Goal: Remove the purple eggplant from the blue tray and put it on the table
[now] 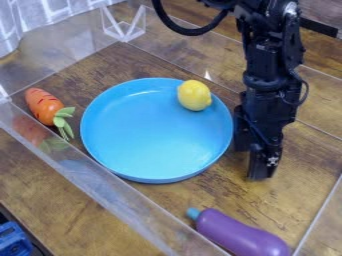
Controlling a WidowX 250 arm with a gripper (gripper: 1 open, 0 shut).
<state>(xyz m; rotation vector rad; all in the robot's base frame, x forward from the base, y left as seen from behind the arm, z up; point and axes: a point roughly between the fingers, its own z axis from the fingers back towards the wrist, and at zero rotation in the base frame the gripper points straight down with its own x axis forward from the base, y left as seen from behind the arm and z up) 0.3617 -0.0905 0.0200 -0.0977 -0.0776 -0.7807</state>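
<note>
The purple eggplant [242, 233] lies on its side on the table [147, 62] near the front right, with its green cap toward the left, outside the blue tray [140, 140]. My gripper [262, 168] points straight down just right of the tray's rim, its tips close to the wood. Its fingers stand open with nothing between them. The eggplant is a short way in front of the gripper and apart from it.
A yellow lemon-like ball [195, 95] rests inside the tray near its far right rim. An orange carrot [46, 106] lies left of the tray against the clear acrylic wall [80, 170]. More acrylic walls border the table at the back and right.
</note>
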